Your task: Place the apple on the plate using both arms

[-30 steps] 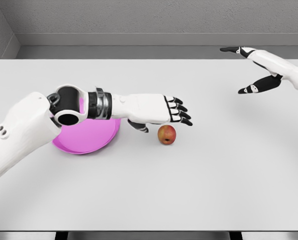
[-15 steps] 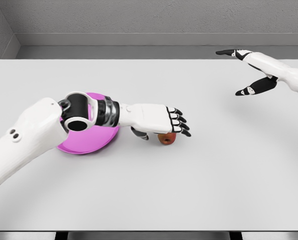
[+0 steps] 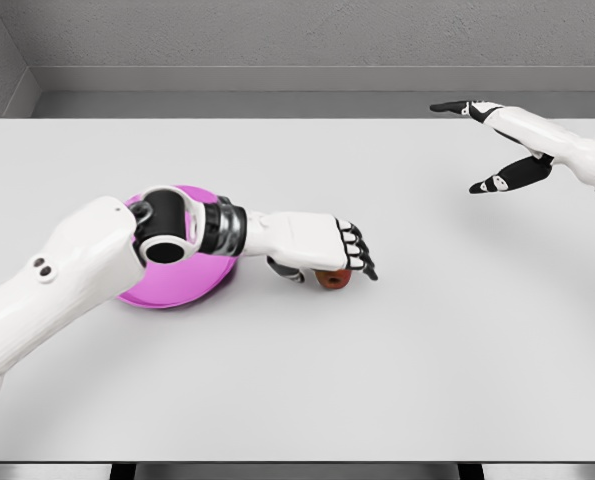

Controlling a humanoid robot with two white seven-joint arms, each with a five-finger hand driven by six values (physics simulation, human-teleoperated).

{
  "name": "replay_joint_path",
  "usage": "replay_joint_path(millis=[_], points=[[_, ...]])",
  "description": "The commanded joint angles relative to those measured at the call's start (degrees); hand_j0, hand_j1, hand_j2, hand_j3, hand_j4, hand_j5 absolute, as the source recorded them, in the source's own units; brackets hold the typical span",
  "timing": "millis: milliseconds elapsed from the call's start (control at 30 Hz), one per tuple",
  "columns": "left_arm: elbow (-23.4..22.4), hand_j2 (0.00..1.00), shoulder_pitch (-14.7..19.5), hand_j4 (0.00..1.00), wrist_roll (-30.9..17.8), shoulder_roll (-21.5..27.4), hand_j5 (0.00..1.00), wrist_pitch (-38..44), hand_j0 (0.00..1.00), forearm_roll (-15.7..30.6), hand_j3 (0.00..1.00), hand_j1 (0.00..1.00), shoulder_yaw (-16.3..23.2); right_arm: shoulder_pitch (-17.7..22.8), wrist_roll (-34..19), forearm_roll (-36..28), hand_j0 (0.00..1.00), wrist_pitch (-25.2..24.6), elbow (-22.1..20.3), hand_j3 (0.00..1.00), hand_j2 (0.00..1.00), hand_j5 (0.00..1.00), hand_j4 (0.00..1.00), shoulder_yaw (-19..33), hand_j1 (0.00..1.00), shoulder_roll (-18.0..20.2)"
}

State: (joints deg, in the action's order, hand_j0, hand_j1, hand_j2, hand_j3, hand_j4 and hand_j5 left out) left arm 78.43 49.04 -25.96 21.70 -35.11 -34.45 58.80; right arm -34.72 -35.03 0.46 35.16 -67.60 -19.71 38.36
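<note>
table (image 3: 397,380): white, flat | wall (image 3: 277,35): grey, textured, behind table

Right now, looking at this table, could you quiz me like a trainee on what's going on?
1. True or false: the apple already sits on the pink plate.
2. Which hand covers the apple: A) left hand B) right hand?
3. Fill in: the right hand hovers over the table's far ____ corner.

Key: 1 false; it lies on the table beside the plate. 2 A. 3 right.
</note>
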Motion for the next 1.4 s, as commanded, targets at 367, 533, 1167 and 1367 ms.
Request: replay_joint_path(millis=[367,533,1167,1367], points=[[-3.5,0.84,0.9,0.84,0.0,-1.3,0.84,0.1,0.84,-0.2,0.84,0.84,1.0,-0.1,0.0,-0.5,1.00,-0.2,-0.1,1.00,1.00,1.00,1.00,-0.1,1.00,0.1],[-3.6,0.84,1.3,0.84,0.0,-1.8,0.84,0.1,0.84,-0.2,0.84,0.84,1.1,-0.3,0.0,-0.5,1.00,-0.2,0.0,1.00,1.00,1.00,1.00,-0.1,1.00,0.1],[-3.5,0.76,1.1,0.76,0.0,-2.1,0.76,0.1,0.76,-0.2,0.76,0.76,2.2,-0.4,0.0,-0.5,1.00,-0.2,-0.1,1.00,1.00,1.00,1.00,-0.1,1.00,0.1],[-3.5,0.64,1.1,0.64,0.0,-1.7,0.64,0.1,0.64,0.1,0.64,0.64,2.2,-0.4,0.0,-0.5,1.00,-0.2,-0.1,1.00,1.00,1.00,1.00,0.0,1.00,0.2]])
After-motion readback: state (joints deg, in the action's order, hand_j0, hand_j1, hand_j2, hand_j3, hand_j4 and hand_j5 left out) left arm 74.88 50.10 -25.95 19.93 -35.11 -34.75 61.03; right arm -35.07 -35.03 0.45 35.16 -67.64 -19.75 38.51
